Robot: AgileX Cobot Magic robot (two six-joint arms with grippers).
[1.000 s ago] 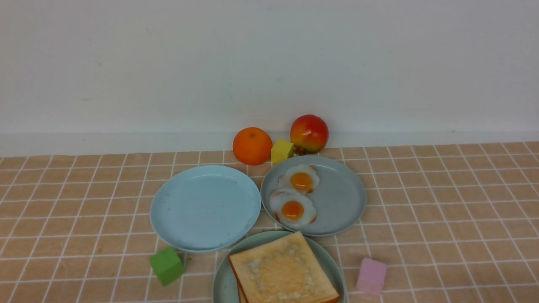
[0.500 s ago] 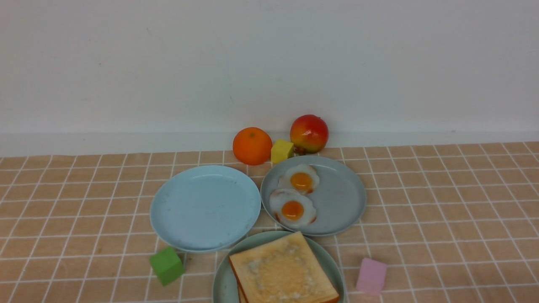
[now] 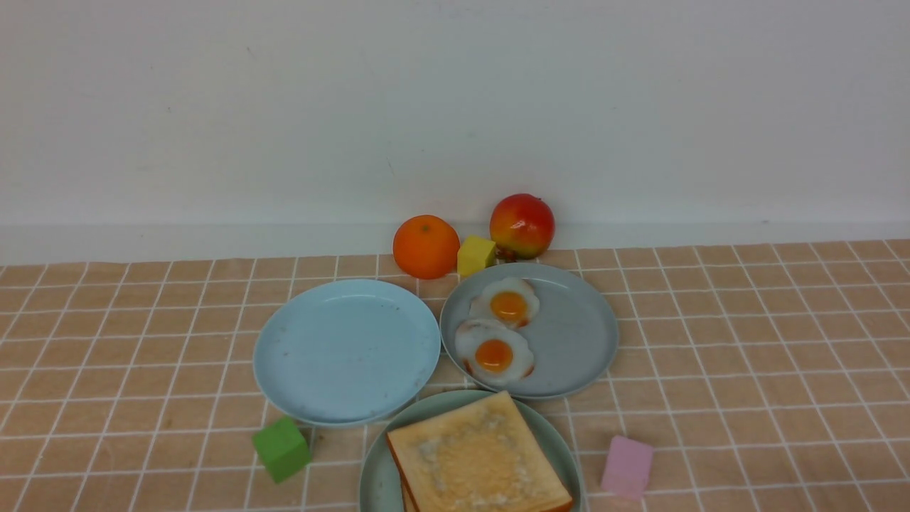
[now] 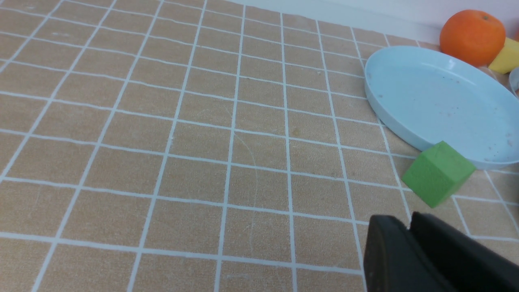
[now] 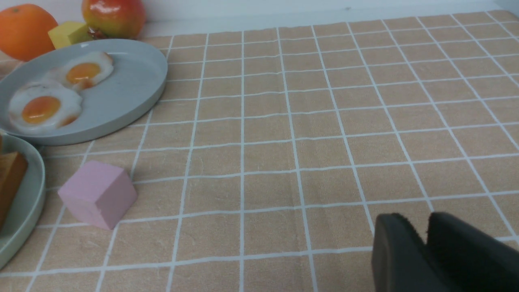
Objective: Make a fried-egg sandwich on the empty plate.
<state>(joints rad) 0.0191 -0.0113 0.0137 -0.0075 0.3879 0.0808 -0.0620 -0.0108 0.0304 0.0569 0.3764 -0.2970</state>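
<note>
From the front, a tan surface (image 3: 746, 341) with a white grid carries three round plates. The pale mint-green plate (image 3: 377, 476) lies nearest the robot, at the lower edge of the view. On it rests a stack of square golden-brown toast slices (image 3: 476, 455). A second slice's edge shows beneath the top one, and I cannot tell whether anything lies between them.

Behind it to the left is a light sky-blue plate (image 3: 347, 352), bare but for a few specks. Behind it to the right, a grey-blue plate (image 3: 576, 334) holds two white toy fried eggs with orange yolks (image 3: 494, 352), touching each other. An orange toy fruit (image 3: 426, 246), a small yellow block (image 3: 475, 255) and a red-and-yellow toy fruit (image 3: 522, 225) sit in a row by the wall. A green foam cube (image 3: 282, 449) lies just left of the mint-green plate and a pink foam cube (image 3: 627, 466) to its right. Neither arm shows in this view.

In the left wrist view, the left gripper (image 4: 409, 229) hangs over bare surface near the green cube. Its dark jaws are all but closed, with only a thin seam between them and nothing held.

In the right wrist view, the right gripper (image 5: 426, 231) hangs over bare surface, well apart from the pink cube. Its jaws are slightly parted and hold nothing. The mint-green plate's rim and a toast corner show at the frame's edge.
</note>
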